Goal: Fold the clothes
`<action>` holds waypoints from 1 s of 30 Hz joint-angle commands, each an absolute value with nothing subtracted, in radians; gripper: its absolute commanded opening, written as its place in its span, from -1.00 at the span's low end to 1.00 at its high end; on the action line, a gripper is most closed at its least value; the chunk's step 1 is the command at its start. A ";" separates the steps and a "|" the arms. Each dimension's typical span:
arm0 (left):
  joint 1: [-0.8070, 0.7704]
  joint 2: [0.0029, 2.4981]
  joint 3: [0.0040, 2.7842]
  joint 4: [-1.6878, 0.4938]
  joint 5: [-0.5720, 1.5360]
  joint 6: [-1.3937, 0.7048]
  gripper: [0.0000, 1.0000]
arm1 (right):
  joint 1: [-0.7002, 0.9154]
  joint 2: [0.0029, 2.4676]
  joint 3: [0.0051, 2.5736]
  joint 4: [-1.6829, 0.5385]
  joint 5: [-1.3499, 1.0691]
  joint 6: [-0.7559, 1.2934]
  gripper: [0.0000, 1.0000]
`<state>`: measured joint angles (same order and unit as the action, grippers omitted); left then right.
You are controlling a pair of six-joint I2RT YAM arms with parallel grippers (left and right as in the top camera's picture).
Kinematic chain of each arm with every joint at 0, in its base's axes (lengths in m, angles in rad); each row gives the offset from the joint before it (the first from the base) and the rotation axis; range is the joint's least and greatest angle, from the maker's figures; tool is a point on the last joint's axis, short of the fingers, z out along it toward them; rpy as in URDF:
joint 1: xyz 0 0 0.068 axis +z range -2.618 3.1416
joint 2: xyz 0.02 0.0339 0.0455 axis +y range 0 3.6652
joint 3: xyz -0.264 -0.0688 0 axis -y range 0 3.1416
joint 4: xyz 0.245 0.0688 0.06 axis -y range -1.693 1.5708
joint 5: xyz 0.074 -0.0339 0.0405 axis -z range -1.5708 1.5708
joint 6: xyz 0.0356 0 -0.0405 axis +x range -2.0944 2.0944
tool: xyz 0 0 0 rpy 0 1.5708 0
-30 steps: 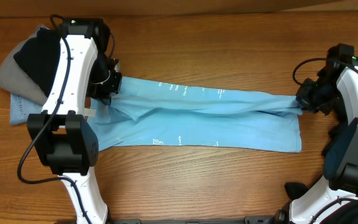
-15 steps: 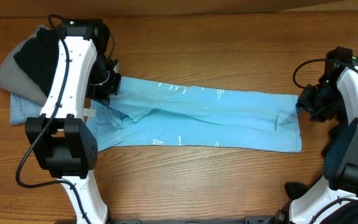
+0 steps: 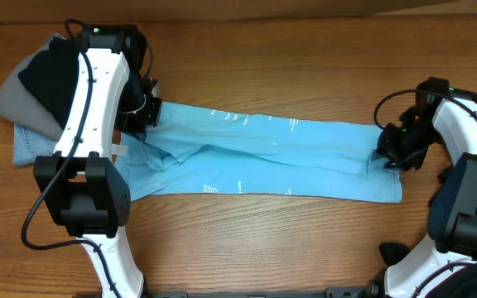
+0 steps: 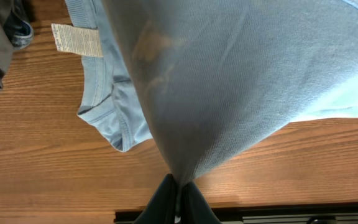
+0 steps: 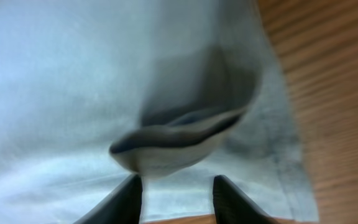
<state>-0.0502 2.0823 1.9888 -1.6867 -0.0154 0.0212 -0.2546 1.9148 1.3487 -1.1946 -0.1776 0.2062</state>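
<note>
The clothes [image 3: 272,157], a light blue T-shirt with small white lettering, lie folded into a long band across the table. My left gripper [image 3: 143,116] is shut on the shirt's left end. In the left wrist view, the cloth [image 4: 229,81] hangs stretched from the pinched fingertips [image 4: 178,198], and a white label [image 4: 76,39] shows at the collar. My right gripper [image 3: 385,155] hovers over the shirt's right end. In the right wrist view it [image 5: 178,194] stands open, with a raised fold of cloth [image 5: 173,148] just ahead of the fingers and nothing between them.
A pile of grey, black and pale denim garments [image 3: 31,91] lies at the back left, behind my left arm. Bare wooden table [image 3: 263,248] runs along the front and back of the shirt.
My right gripper has let go of the shirt's right end, opened and moved left over it. That end has dropped, with a fold still standing up. The left gripper has not moved.
</note>
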 commanded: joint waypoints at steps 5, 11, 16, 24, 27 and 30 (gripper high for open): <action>-0.057 2.053 1.982 -1.689 -0.026 0.022 -0.88 | -0.299 1.884 1.382 -1.265 -0.106 0.222 -0.92; -0.054 2.053 1.982 -1.690 -0.026 0.022 -0.88 | -0.355 1.877 1.389 -1.276 -0.148 0.227 -0.92; -0.054 2.053 1.982 -1.685 -0.026 0.022 -0.88 | -0.338 1.877 1.389 -1.214 -0.369 0.101 -0.11; -0.054 2.053 1.982 -1.670 -0.025 0.022 -0.85 | -0.234 1.877 1.385 -1.140 -0.149 0.191 0.12; -0.054 2.053 1.982 -1.669 -0.025 0.022 -0.85 | -0.202 1.877 1.369 -1.127 -0.021 0.249 0.15; -0.054 2.053 1.982 -1.667 -0.025 0.022 -0.85 | -0.180 1.877 1.348 -1.111 -0.019 0.252 0.07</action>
